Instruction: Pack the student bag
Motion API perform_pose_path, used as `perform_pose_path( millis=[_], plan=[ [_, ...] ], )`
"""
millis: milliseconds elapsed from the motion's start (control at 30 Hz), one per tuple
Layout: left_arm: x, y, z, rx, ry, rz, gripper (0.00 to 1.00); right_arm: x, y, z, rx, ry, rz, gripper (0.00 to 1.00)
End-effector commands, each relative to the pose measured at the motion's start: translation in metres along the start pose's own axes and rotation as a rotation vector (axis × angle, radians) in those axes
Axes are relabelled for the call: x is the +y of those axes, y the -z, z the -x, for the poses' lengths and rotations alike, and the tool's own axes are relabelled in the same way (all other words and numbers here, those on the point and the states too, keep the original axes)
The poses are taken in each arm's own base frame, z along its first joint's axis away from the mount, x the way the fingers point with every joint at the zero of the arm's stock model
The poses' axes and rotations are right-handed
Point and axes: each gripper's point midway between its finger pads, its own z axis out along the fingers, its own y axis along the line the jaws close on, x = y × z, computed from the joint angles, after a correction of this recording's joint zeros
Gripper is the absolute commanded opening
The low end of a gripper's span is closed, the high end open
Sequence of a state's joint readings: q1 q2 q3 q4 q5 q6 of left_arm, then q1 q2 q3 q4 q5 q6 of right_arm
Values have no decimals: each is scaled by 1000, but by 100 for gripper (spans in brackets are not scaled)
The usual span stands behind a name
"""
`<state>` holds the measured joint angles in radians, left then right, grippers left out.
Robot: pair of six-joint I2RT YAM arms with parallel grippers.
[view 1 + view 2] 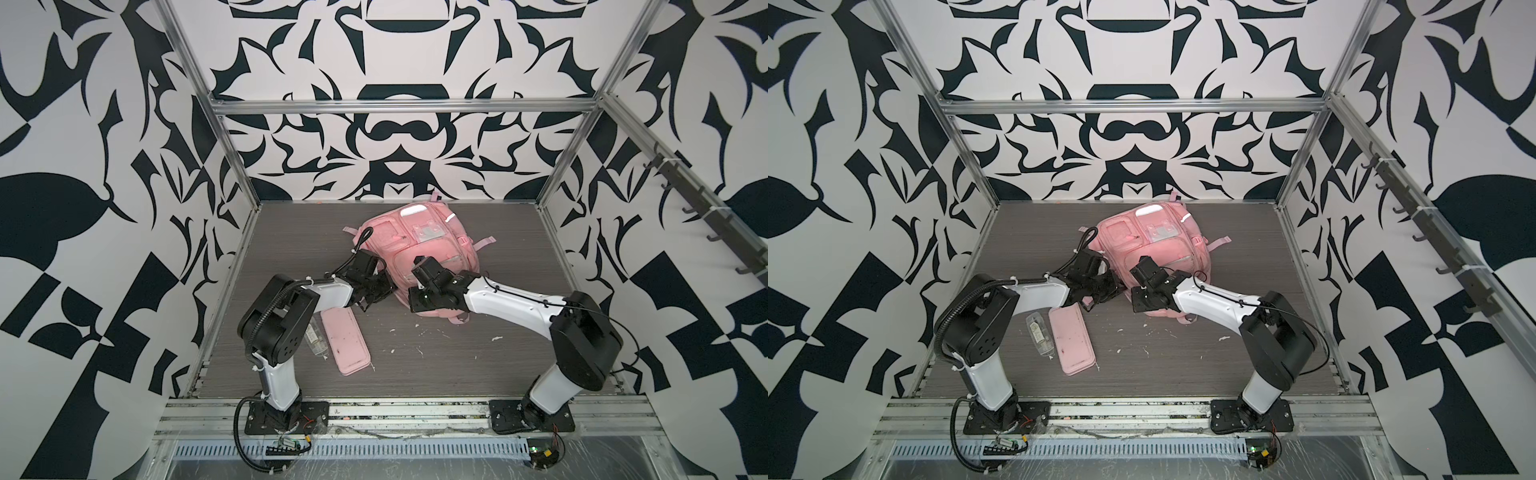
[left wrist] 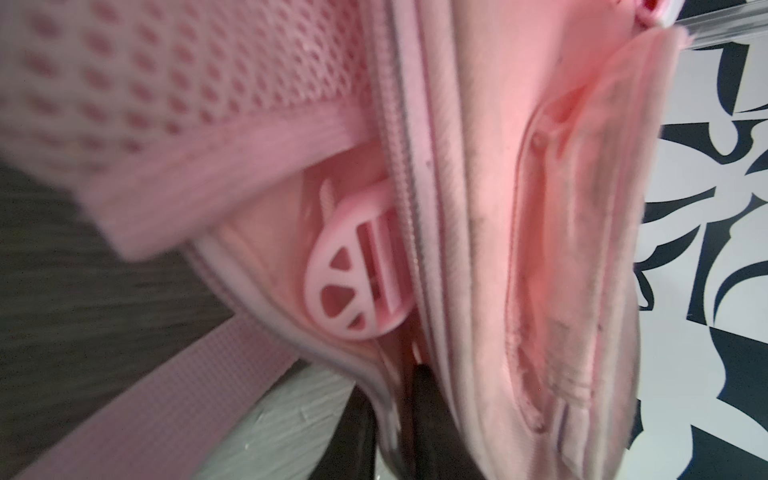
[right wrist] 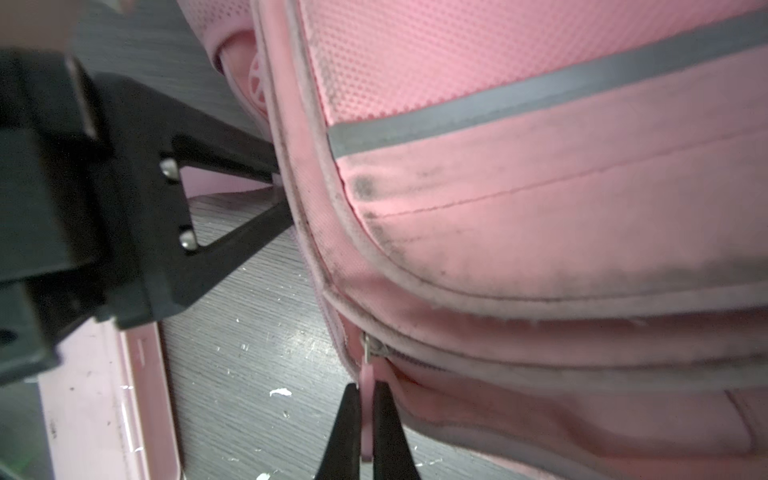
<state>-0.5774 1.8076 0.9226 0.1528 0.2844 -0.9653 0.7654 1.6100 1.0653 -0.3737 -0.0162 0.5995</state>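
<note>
The student bag (image 1: 419,245) (image 1: 1154,243), pink with grey reflective strips, lies front-up in the middle of the table. My left gripper (image 2: 395,409) is at its left near edge, its two black fingers opening round the piped seam (image 3: 286,195) beside a pink strap buckle (image 2: 353,282). My right gripper (image 3: 366,395) is shut on the pink zipper pull (image 3: 366,374) at the bag's near corner. The zip beyond the slider (image 3: 374,347) is parted a little. In both top views the fingertips of both grippers are hidden under their wrists.
A flat pink pencil case (image 1: 347,338) (image 1: 1071,338) lies on the table near the left arm, with a clear plastic bottle (image 1: 316,338) (image 1: 1040,332) beside it. White scraps (image 1: 496,338) dot the grey table. Metal frame posts (image 1: 232,145) and patterned walls enclose the space.
</note>
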Motion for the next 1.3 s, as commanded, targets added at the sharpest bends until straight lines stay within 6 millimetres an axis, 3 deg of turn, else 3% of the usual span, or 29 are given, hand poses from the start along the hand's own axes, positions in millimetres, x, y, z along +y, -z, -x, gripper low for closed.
perform_pose_path(
  millis=[0, 200, 467, 667, 833, 1033, 1267],
  plan=[
    [-9, 9, -13, 40, -47, -29, 28, 4, 30, 24, -113, -15, 66, 0],
    [-9, 26, -4, -5, -90, -23, 52, -31, 54, 20, -142, -64, 28, 0],
    [-24, 39, 17, -45, -153, -21, 55, -74, 75, 12, -159, -118, -28, 0],
    [-2, 36, 41, -68, -103, 21, 53, -99, 89, 8, -171, -141, -67, 0],
    [10, 25, 56, -59, -72, 42, 52, -106, 93, 7, -180, -151, -73, 0],
    [16, 8, 59, -31, -56, 44, 51, -104, 89, 5, -170, -166, -59, 0],
    [18, 0, 54, -11, -30, 19, 30, -101, 79, 5, -142, -177, -40, 0]
  ],
)
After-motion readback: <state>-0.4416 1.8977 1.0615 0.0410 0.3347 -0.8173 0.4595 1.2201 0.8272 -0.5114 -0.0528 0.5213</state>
